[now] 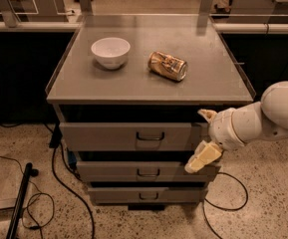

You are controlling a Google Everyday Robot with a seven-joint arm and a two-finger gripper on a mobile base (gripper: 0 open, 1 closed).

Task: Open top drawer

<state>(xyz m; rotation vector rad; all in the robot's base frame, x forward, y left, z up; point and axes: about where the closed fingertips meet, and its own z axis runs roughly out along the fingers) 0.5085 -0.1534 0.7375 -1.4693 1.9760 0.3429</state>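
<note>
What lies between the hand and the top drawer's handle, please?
Camera view: only bare front of the top drawer separates the handle from the open hand at its right end.

A single white robot arm (283, 108) shows at the right edge of the scene, its bulky, rounded link sloping down and to the left; it narrows into a white cylindrical wrist (233, 128) that points left; at the wrist's end sits the gripper (195, 141), in the right half of the scene at about mid-height; its two cream-coloured fingers are spread wide apart, one above the other; the upper finger (207, 115) looks short and points left and slightly up; the lower finger (202, 157) angles down and to the left, its tip the lowest part of the arm.
</note>
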